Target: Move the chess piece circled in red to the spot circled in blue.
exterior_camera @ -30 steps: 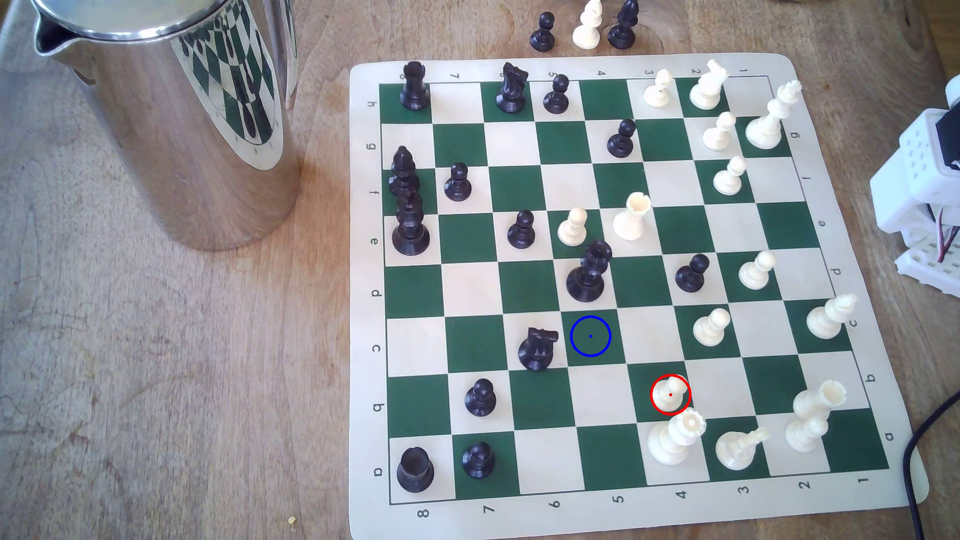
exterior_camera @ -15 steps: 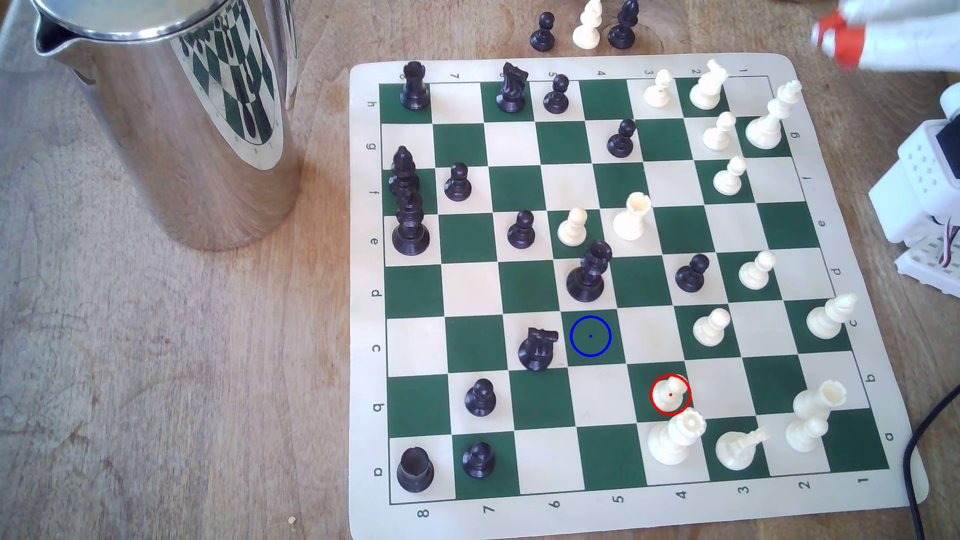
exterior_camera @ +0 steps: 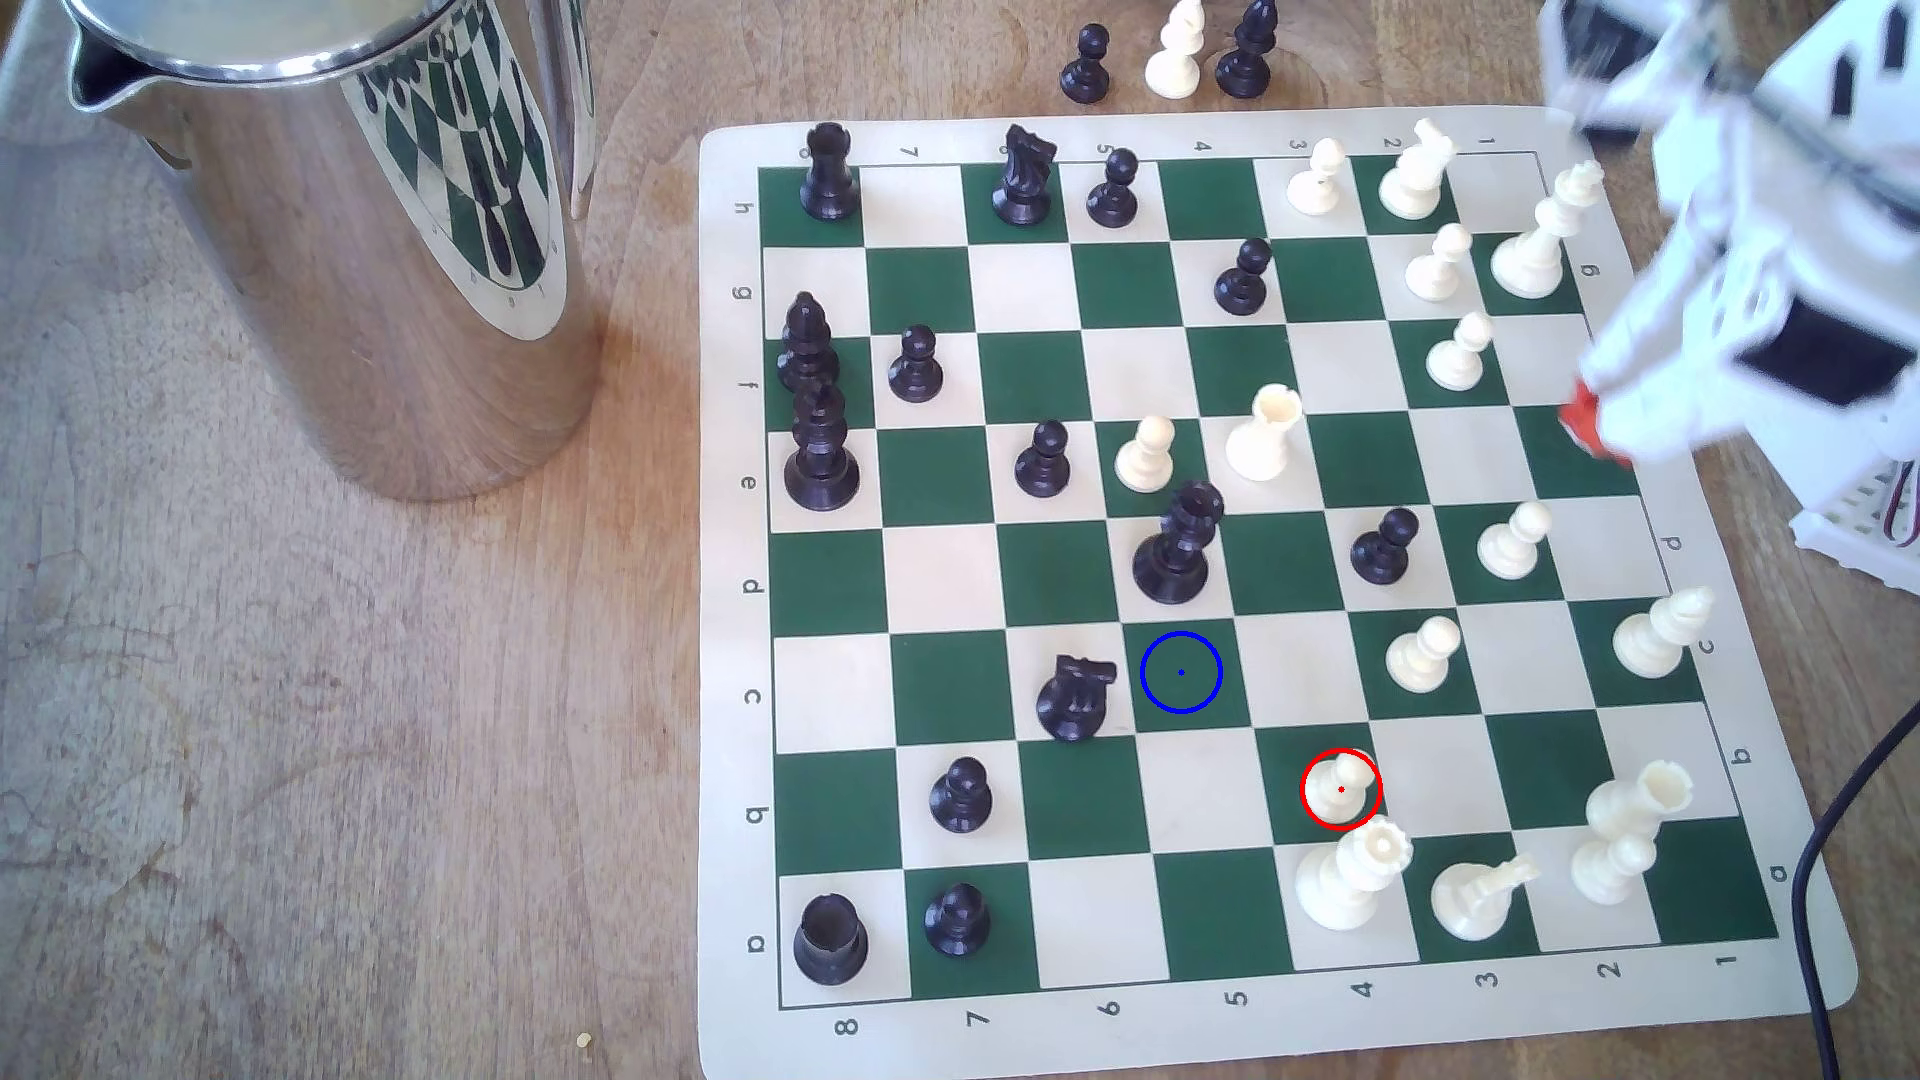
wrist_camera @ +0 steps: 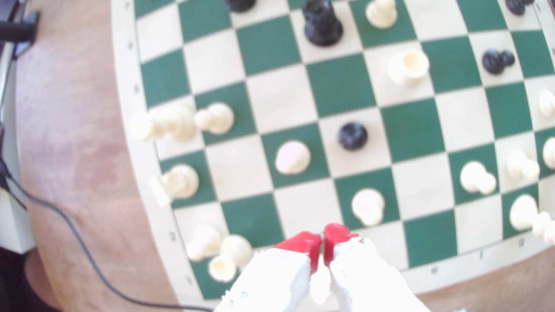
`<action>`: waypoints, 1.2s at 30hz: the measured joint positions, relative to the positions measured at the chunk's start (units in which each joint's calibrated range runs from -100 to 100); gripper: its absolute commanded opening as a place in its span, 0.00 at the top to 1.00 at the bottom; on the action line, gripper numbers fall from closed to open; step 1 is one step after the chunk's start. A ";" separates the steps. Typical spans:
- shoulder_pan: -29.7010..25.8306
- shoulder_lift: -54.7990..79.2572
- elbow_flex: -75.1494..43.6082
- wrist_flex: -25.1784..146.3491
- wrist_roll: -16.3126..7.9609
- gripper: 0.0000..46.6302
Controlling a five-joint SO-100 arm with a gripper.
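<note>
Your target, the cream-white pawn (exterior_camera: 1341,786), stands upright inside its red ring on a dark green square near the board's lower edge in the exterior view, with a taller cream crowned piece (exterior_camera: 1351,874) just beside it on the next square toward that edge. It is likely light, hard plastic and smooth, so it may slip or tip; take it by the narrow neck under the ball head, above the wide base. The blue-ringed square (exterior_camera: 1180,672) lies diagonally near it, bare, with a black knight (exterior_camera: 1075,698) just beside it on the exterior view's left. Your gripper (wrist_camera: 323,240) hovers well apart from the pawn, over the board's edge on the exterior view's right, its red fingertips (wrist_camera: 303,241) pressed together on nothing. Open them before you descend.
</note>
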State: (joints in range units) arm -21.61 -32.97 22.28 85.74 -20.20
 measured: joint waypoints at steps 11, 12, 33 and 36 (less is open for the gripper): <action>-3.17 13.91 -6.87 0.32 -2.20 0.81; -3.17 14.33 -7.05 -0.08 -2.20 0.77; -8.26 24.72 -7.77 -7.81 -2.39 0.66; -8.48 24.80 -7.77 -9.56 -2.39 0.67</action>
State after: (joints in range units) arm -30.09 -8.17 14.51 76.18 -22.59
